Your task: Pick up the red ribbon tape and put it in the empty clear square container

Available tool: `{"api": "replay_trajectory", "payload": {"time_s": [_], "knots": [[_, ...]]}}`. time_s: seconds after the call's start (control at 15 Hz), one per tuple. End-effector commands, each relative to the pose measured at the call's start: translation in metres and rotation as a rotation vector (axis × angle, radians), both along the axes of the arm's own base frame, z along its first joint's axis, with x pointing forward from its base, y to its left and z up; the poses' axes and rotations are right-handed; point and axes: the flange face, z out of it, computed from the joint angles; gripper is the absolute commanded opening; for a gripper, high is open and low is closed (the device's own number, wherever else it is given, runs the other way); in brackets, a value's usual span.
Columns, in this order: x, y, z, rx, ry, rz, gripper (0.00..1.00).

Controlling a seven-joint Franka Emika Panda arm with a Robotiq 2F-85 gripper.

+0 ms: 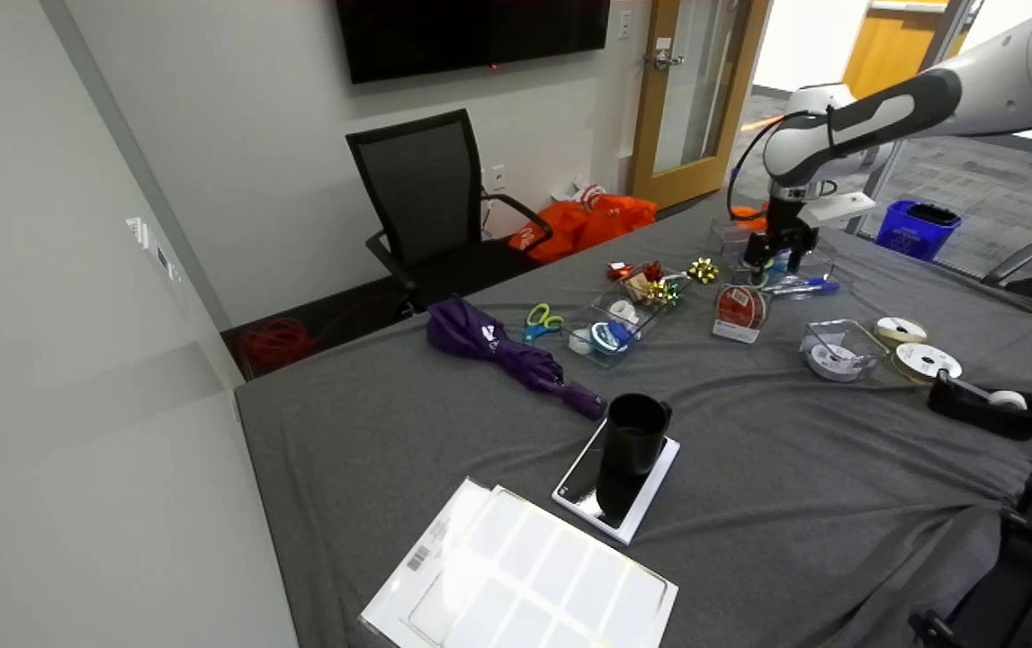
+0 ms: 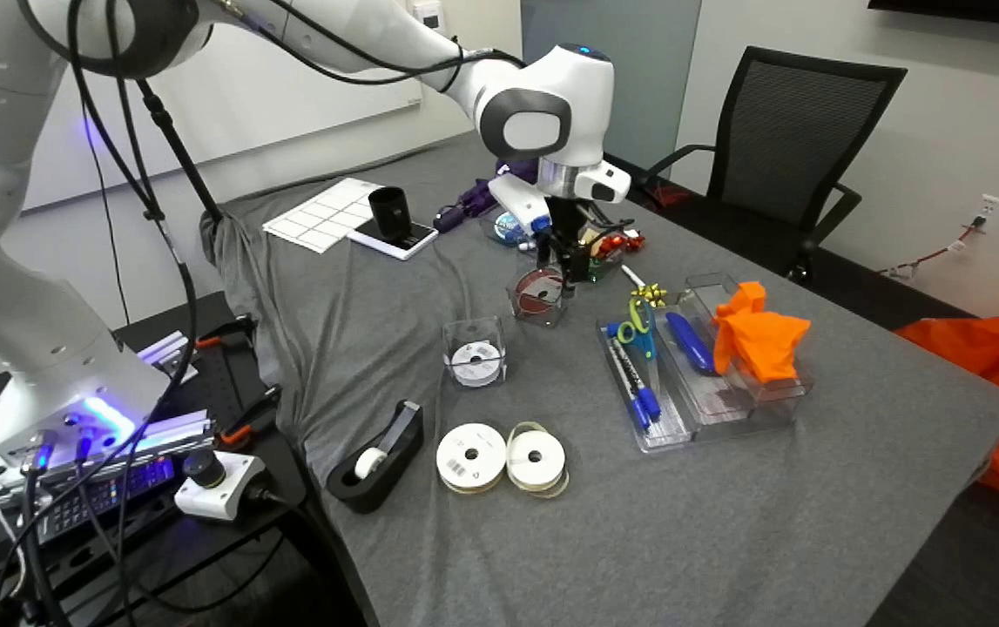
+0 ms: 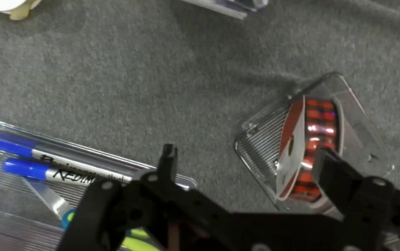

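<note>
Sweeping sideways or dropping lower from here could tip the clear square container [image 3: 261, 134] or drag out the red plaid ribbon spool [image 3: 320, 139] already standing on edge inside it, since one fingertip [image 3: 339, 177] overlaps that spool in the wrist view, contact unclear. The Franka arm [image 2: 394, 30] reaches far out over the gray-covered table [image 2: 725, 514], bending so the Robotiq gripper [image 3: 247, 153] points down, jaws wide apart, gripping nothing.

Gray cloth-covered table [image 2: 769, 522] (rumpled in places): clear square container [image 3: 264, 134] and clear tray [image 2: 747, 427] sit near the gripper [image 3: 246, 152]; black tape dispenser [image 2: 381, 485] and purple umbrella [image 1: 520, 358] lie well apart from it.
</note>
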Motion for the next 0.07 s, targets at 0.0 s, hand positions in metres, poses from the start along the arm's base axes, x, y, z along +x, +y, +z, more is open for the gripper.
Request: {"api": "replay_trajectory", "payload": {"time_s": [0.0], "knots": [[-0.0513, -0.0133, 0.0222, -0.011, 0.043, 0.140, 1.00]]}}
